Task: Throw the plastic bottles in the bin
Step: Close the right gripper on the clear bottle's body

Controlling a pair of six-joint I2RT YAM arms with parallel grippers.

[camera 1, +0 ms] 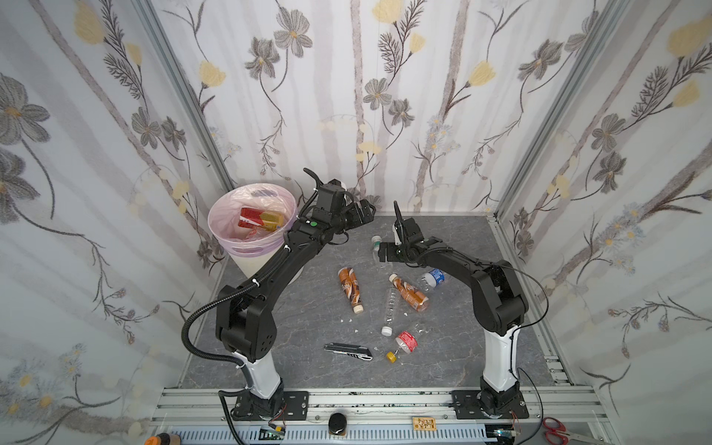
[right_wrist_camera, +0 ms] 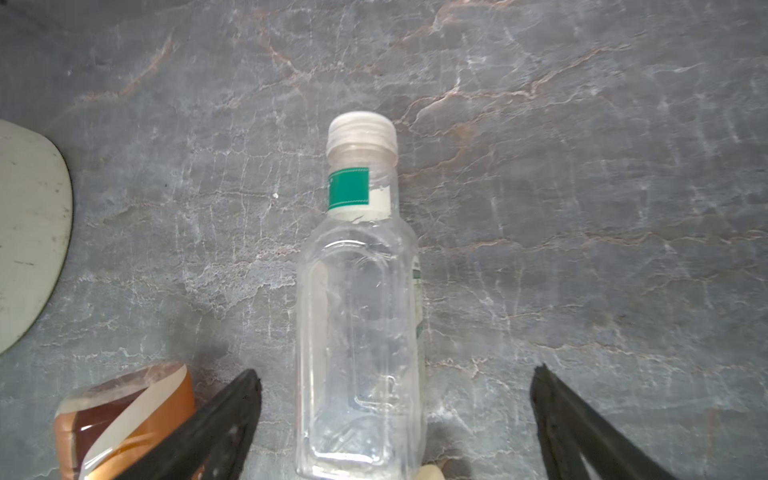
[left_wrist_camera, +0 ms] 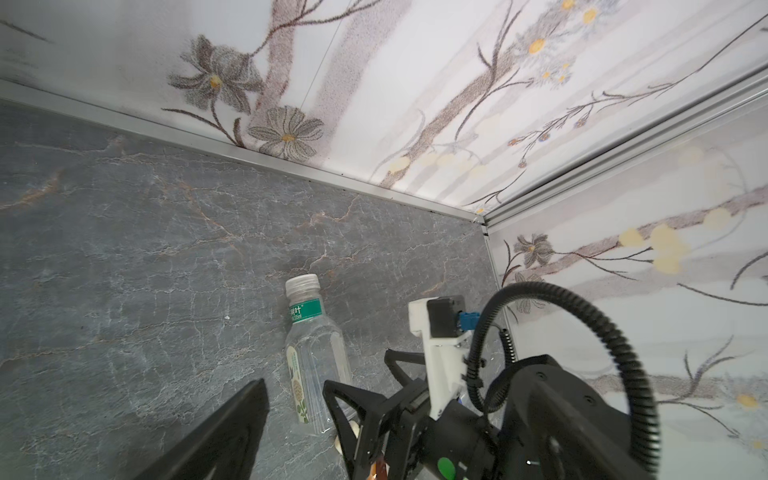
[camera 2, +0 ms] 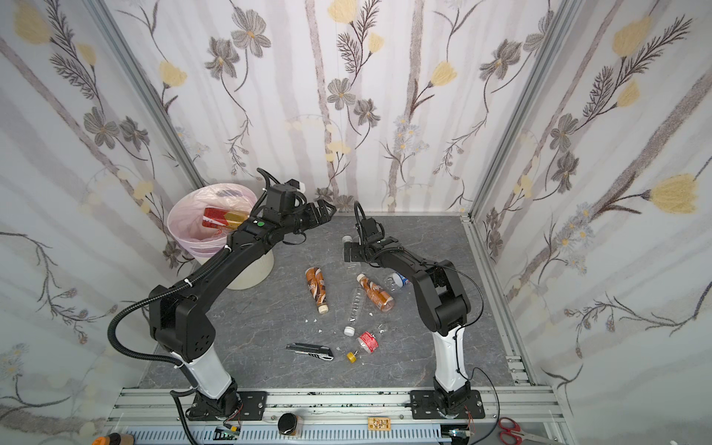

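Plastic bottles (camera 1: 390, 308) on the grey veined slab (camera 1: 308, 377), six in view. Nearest one where?
— Clear bottle with green neck band (right_wrist_camera: 361, 311), lying flat right between the spread jaws of the right gripper (right_wrist_camera: 395, 372), cap pointing away past the fingertips. Not touched on either side, as far as can be told.

Step in hand, then?
— Looks like lining up for the pick. Next: down over the body, squeeze gently, lift, carry across to the bin (camera 1: 250, 251), well off to one side of those jaws and close behind the left gripper (camera 2: 326, 211), itself wide open, empty, raised.

Anything tricky in the stuff itself?
— Thin clear plastic, squared shoulders, flat panels, ribbed white cap. Light, slippery, likely to buckle or skid under a hard pinch. Better across the flat sides than the neck.

And around it?
— Amber-brown bottle (right_wrist_camera: 124, 419) just outside one right finger, glossy swirled label. Bin tapered, cream, lined with a thin pink bag, a red-labelled bottle (camera 1: 260, 220) already inside. Utility knife (camera 1: 348, 351) far back from both jaws, to be left alone.
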